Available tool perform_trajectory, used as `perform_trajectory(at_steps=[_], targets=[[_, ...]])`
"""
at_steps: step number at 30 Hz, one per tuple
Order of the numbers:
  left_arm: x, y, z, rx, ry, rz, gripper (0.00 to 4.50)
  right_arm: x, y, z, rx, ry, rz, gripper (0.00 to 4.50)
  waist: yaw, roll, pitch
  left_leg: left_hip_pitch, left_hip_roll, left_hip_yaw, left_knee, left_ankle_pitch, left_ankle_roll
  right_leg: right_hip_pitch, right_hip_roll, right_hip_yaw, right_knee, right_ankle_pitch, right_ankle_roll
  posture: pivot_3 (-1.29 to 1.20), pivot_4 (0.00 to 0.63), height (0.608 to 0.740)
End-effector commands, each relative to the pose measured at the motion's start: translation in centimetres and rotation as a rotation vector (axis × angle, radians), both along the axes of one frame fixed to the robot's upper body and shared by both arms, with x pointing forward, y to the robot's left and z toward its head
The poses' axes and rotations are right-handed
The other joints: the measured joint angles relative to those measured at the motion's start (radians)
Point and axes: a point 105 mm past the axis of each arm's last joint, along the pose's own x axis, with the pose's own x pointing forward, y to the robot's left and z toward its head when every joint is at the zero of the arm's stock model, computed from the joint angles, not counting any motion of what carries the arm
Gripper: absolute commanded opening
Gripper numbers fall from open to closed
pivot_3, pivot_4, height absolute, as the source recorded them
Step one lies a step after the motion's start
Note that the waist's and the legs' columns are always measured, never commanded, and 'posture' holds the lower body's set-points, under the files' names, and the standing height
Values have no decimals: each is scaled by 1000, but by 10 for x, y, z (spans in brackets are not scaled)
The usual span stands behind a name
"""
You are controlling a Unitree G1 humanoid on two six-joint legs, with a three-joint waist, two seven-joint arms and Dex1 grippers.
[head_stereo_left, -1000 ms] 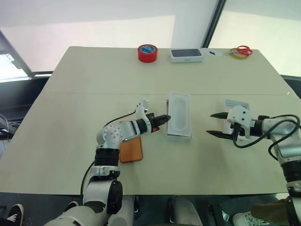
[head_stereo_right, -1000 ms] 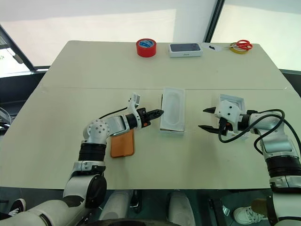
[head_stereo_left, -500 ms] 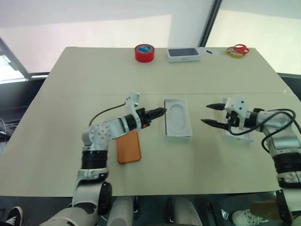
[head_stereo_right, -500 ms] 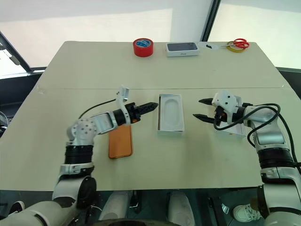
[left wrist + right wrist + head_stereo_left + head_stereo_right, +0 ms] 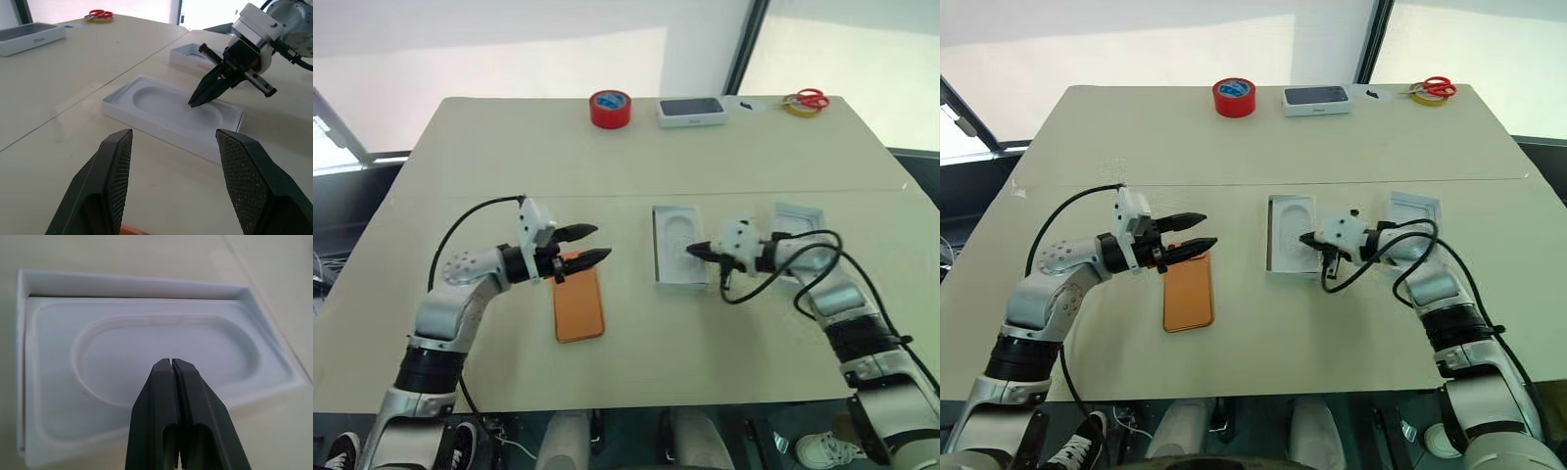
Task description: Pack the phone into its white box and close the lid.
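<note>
Head pair looking down over the whole desk. Wrist views low and close, both facing the white box from opposite sides.

Bright daylight floods in from the windows beyond the tabletop, leaving them blown out. Shadows stay soft and faint. The left wrist view shows its nearest fingers sharply.

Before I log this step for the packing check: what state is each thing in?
phone: flat on the table, back up, not in the box.
white box: open, insert lying in it.
lid: off, inside up, beside the box.
left gripper: open, above the phone's far end.
right gripper: shut, tips over the insert.
</note>
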Motion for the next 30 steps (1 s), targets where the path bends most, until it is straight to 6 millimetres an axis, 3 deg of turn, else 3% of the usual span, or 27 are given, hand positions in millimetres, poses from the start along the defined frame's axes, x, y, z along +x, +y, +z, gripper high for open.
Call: perform_trajectory(at_steps=[1, 5, 12, 16, 25, 30], targets=[[1, 9, 7, -5, -50, 24, 2857, 9, 9, 3, -87, -69, 12, 66, -2, 0, 0, 0, 0, 0, 0, 0, 0, 0, 0, 0, 0, 0, 0, 0, 150, 740], [0, 9, 7, -24, -40, 33, 2857, 6, 22, -11, -212, -81, 101, 66, -1, 0, 0, 0, 0, 0, 0, 0, 0, 0, 0, 0, 0, 0, -1, 0, 150, 740], [-2, 9, 4, -27, -45, 59, 2857, 0, 54, -28, -238, -67, 207, 66, -7, 0, 0, 0, 0, 0, 0, 0, 0, 3, 0, 0, 3, 1, 0, 0, 150, 740], [-4, 10, 4, -27, -41, 65, 2857, 10, 58, -20, -193, -89, 161, 66, -17, -1, 0, 1, 1, 0, 1, 0, 0, 3, 0, -1, 4, 1, 0, 0, 150, 740], [-6, 16, -1, -44, 51, 96, 2857, 24, 31, -7, -174, -128, 65, 66, -24, -1, 0, 5, 0, 1, -1, 0, 0, 7, 0, -1, 4, 1, 0, 0, 150, 740], [-8, 42, -9, -99, 262, 196, 2857, 14, 60, 29, 86, -91, 79, 66, -28, 0, 0, 5, 0, 0, -1, 0, 0, 6, 0, -1, 4, 1, 1, 0, 150, 740]])
